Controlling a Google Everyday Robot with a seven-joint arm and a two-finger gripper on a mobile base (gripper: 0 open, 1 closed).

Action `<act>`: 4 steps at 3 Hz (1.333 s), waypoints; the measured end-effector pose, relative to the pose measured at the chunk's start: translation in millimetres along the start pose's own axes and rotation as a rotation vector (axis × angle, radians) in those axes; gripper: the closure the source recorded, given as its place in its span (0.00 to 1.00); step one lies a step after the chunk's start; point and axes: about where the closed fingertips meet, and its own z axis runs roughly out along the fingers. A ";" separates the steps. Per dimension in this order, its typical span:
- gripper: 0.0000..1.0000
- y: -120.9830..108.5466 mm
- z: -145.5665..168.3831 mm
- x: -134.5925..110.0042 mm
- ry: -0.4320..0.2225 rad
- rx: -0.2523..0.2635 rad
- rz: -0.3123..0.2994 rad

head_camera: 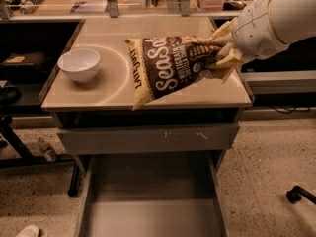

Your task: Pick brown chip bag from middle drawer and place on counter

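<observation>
The brown chip bag (168, 65) with white "Sea Salt" lettering hangs tilted above the right half of the counter (113, 90), its tan lower corner near the counter's front edge. My gripper (219, 53) comes in from the right and is shut on the bag's right end. The middle drawer (148, 206) is pulled open below, and its grey floor is bare.
A white bowl (79, 64) sits on the counter's left side. A scratched grey drawer front (148, 138) is closed just under the counter. Shelving and clutter stand behind the counter. A caster (296, 195) shows on the floor at the right.
</observation>
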 end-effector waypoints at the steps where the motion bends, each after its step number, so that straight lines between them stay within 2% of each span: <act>1: 1.00 -27.2 7.0 18.3 -0.013 0.038 0.038; 2: 1.00 -77.4 19.9 53.6 -0.103 0.137 0.187; 3: 1.00 -109.3 36.2 91.8 -0.157 0.220 0.366; 4: 1.00 -120.7 42.3 125.0 -0.157 0.285 0.558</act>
